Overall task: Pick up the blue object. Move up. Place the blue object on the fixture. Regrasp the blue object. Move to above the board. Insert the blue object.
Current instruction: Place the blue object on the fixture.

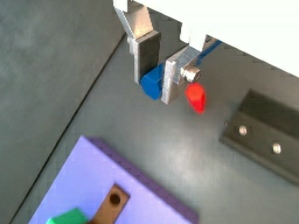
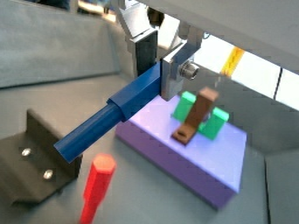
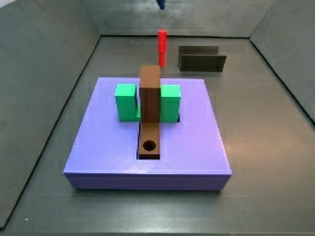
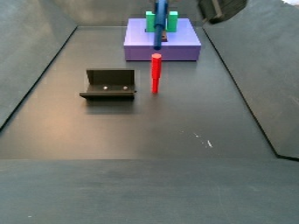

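Note:
My gripper (image 1: 156, 80) is shut on the blue object (image 1: 151, 85), a slim blue peg clamped near one end between the silver fingers. In a wrist view (image 2: 160, 77) the blue object (image 2: 103, 121) runs long from the fingers toward the floor. It hangs upright in the air in a side view (image 4: 159, 26); only its tip (image 3: 161, 4) shows in the other. The fixture (image 4: 108, 85) stands on the floor, apart from the peg, and shows in both wrist views (image 1: 263, 131) (image 2: 30, 157). The purple board (image 3: 185, 138) carries green blocks (image 3: 127, 101) and a brown strip with a round hole (image 3: 150, 145).
A thin red peg (image 4: 156, 73) stands upright on the floor between the fixture and the board; it also shows in a side view (image 3: 161, 44) and in both wrist views (image 1: 197, 96) (image 2: 96, 188). Dark sloping walls (image 4: 35, 79) ring the floor.

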